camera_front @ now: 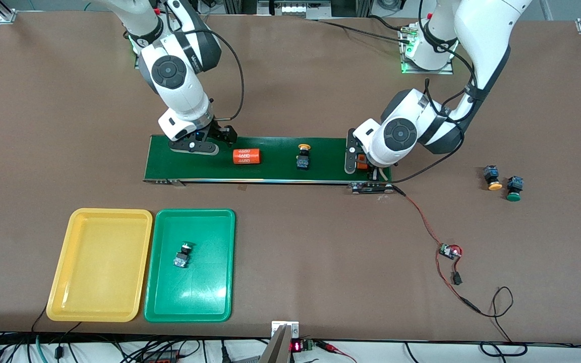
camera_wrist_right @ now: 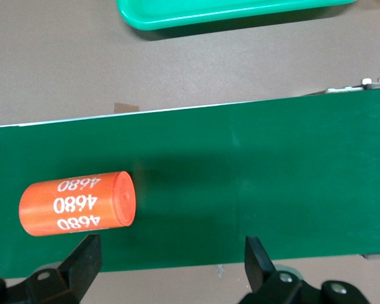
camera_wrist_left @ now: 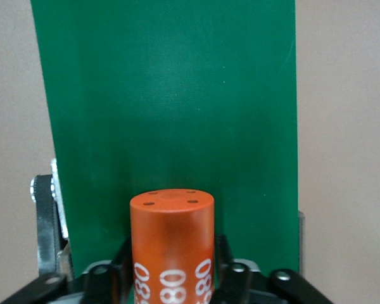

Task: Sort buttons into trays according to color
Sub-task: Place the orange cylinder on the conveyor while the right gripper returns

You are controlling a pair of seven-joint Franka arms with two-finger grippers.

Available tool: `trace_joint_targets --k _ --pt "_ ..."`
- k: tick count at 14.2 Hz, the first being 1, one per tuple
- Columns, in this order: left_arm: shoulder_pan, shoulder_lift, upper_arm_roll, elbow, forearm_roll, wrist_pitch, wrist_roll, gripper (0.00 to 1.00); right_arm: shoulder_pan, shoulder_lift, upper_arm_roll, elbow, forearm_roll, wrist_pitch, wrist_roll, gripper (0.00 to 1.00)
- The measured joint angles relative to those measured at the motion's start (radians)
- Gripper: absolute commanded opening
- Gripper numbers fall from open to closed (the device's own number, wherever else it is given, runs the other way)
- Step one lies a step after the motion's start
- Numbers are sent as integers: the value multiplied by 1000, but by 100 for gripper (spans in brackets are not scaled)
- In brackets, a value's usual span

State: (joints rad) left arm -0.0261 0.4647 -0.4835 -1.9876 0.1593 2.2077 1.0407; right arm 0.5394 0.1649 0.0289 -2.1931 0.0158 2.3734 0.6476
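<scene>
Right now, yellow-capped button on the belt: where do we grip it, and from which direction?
Grip the yellow-capped button by its blocky dark body, coming straight down from above. It lies on the conveyor belt with open belt around it, the orange cylinder well clear. The round cap would likely slip; the body's flat sides suit a gripper better. The right gripper, open over that arm's end of the belt, looks best placed.
</scene>
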Motion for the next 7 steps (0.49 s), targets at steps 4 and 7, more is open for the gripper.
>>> trace_joint_targets --k 4,7 --pt "36 -68 2 5 -14 23 -11 100 0 11 0 5 0 20 -53 100" --pt "134 -156 10 4 -38 -29 -7 100 0 14 0 7 0 37 -59 100"
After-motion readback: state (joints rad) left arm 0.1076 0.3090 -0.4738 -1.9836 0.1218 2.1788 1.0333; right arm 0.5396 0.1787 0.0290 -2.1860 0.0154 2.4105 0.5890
